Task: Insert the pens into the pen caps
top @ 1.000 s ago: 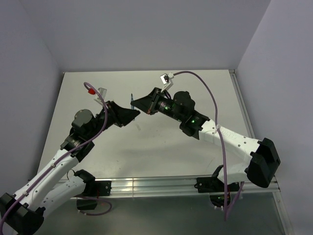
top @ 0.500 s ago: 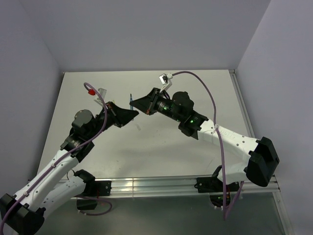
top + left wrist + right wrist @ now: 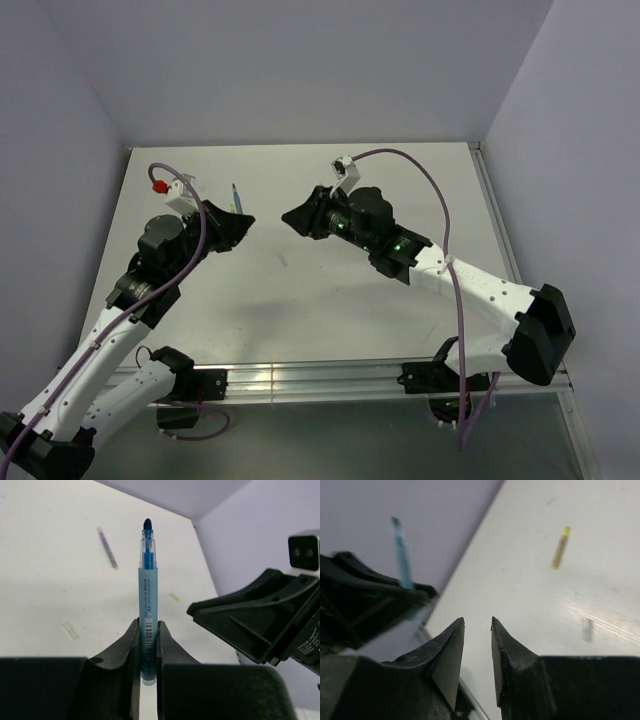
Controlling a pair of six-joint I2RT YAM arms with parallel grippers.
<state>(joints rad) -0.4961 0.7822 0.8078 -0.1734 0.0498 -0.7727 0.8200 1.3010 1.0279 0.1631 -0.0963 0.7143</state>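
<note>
My left gripper (image 3: 148,625) is shut on the blue pen (image 3: 148,585), which stands upright out of the jaws. Its dark upper tip is bare. In the top view the left gripper (image 3: 243,220) holds the blue pen (image 3: 236,196) left of centre. My right gripper (image 3: 477,622) is open and empty, and in the top view (image 3: 289,217) it faces the left gripper across a gap. The grey-purple pen (image 3: 107,548) and the yellow pen (image 3: 560,548) lie on the table. Pale loose caps (image 3: 70,630) (image 3: 588,629) lie near them.
The white table (image 3: 330,300) is walled at the back and both sides. The right gripper's black body (image 3: 255,620) fills the right of the left wrist view. A metal rail (image 3: 330,378) runs along the near edge.
The grippers have drawn apart. My left gripper has moved left and back with the blue pen. My right gripper has come off the pen and stands open.
</note>
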